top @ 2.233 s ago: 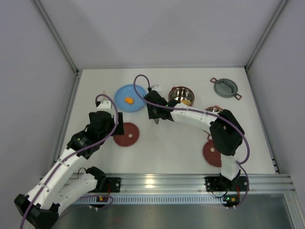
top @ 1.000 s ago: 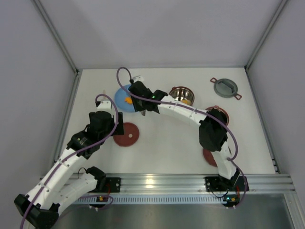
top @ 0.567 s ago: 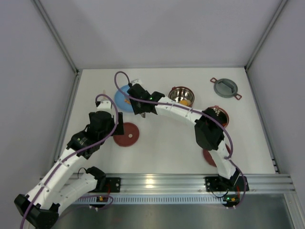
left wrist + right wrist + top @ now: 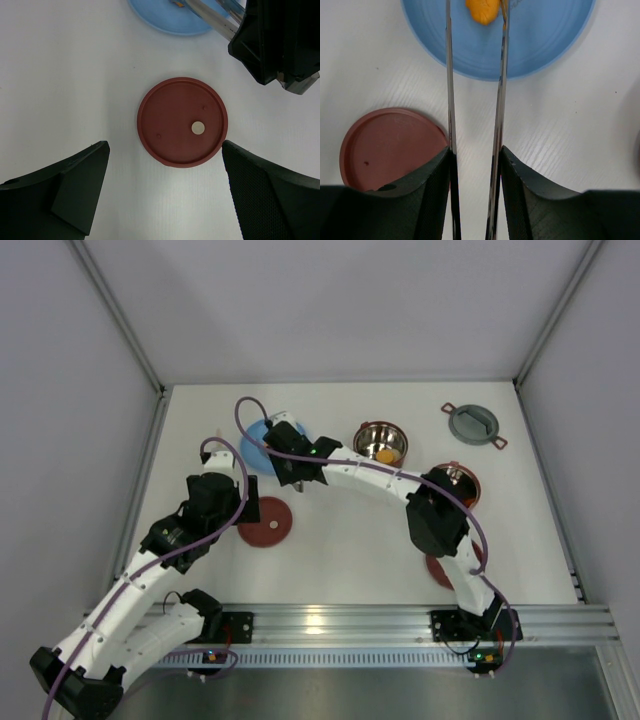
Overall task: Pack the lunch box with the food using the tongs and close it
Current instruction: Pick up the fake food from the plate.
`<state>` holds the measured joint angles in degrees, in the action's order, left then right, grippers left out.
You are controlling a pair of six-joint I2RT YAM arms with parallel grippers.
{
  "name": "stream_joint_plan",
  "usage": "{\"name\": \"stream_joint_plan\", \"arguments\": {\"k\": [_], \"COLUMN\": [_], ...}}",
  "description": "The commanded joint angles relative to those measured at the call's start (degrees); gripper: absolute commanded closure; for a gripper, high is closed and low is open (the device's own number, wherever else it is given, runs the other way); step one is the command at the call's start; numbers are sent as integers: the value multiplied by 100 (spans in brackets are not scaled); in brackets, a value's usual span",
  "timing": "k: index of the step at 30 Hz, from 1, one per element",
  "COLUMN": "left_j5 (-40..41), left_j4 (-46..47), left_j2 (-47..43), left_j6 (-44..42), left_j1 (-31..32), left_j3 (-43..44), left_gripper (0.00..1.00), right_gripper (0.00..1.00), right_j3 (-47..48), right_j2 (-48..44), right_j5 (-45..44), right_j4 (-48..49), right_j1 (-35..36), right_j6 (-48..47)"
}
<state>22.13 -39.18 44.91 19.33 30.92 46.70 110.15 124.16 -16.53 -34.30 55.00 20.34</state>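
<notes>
My right gripper is shut on the silver tongs, one pad pressed on each arm. The tongs reach over the light-blue plate, and their arms flank an orange piece of food; their tips run out of the frame. In the top view a lunch box bowl holds orange food, and a second bowl sits half hidden behind the right arm. My left gripper hangs open over a dark-red disc lid.
Another dark-red lid lies near the right arm's base. The grey two-eared cover sits at the back right. The enclosure's side walls border the white table. The right gripper hangs close beside the left one.
The right arm shifted a little to the left with the tongs. The tongs' arms spread slightly. The left arm has not moved.
</notes>
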Motion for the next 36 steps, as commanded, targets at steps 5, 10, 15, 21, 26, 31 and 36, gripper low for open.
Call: {"name": "stream_joint_plan", "arguments": {"k": [5,10,15,21,26,31,36], "left_j5": [81,81,90,90,90,90,90], "left_j4": [59,59,59,59,59,51,59], "left_j2": [1,1,9,1,1,-8,-17], "left_j6": [-35,-35,-26,-26,-26,-26,-26], "left_j1": [28,28,20,28,28,28,28], "left_j3": [32,32,32,32,41,32,33], "left_gripper": [1,1,1,1,1,1,1], "right_gripper": [59,59,60,61,61,62,66], "right_j3": [-195,-222,-125,-3,86,139,147], "right_j2": [-146,-164,-102,-41,47,65,47], "right_j5": [-332,-386,-298,-306,-333,-368,-403], "right_j4": [-41,-67,-112,-217,-296,-366,-401], "right_j1": [125,133,151,186,239,248,248], "right_j6": [-74,-109,-144,-179,-214,-223,-214]}}
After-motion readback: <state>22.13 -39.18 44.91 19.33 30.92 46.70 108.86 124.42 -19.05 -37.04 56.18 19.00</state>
